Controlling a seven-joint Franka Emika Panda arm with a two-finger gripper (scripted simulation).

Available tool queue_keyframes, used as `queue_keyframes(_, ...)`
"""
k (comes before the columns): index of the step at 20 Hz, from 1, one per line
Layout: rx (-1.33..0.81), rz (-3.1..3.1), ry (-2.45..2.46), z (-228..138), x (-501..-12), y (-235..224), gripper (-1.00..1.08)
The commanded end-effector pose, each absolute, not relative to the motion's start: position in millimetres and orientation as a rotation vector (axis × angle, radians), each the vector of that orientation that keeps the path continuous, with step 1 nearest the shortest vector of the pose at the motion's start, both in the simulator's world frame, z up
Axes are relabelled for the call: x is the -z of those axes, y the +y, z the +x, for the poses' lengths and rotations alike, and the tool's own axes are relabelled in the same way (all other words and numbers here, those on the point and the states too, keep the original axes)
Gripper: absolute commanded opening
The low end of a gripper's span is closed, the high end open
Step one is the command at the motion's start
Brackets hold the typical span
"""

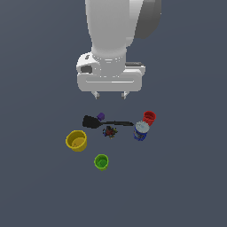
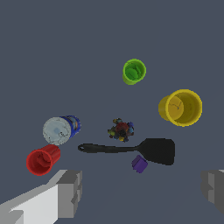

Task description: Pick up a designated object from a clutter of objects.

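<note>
The small red cup (image 1: 149,117) (image 2: 42,159) stands upright at the exterior view's right, touching or nearly touching the blue-and-white can (image 1: 141,131) (image 2: 61,129). My gripper (image 1: 109,95) (image 2: 142,192) hangs open well above the floor, over the purple piece and off to the exterior view's left of the red cup. Nothing is between its fingers (image 2: 70,192). Around it lie the black spatula (image 1: 106,122) (image 2: 131,148), a tiny purple piece (image 1: 100,116) (image 2: 139,164) and a dark multicoloured item (image 1: 110,131) (image 2: 120,130).
A yellow cup (image 1: 76,140) (image 2: 180,107) stands at the exterior view's left and a green cup (image 1: 101,162) (image 2: 134,71) sits nearest the viewer. All items rest on a plain grey floor (image 1: 186,186).
</note>
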State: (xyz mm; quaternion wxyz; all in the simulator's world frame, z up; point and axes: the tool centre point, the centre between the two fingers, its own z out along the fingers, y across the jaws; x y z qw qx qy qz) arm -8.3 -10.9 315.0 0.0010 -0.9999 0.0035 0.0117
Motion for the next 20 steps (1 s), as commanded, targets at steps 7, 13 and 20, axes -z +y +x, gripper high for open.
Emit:
queue_keyframes(7,-0.010,-3.157,0.002,-6,-324,-27,1.00)
queue_keyframes(13,-0.002,-3.163,0.000,-5,-326,-32,1.00)
queue_keyframes(20,-0.002,-3.169,-0.025,-4,-307,-13,1.00)
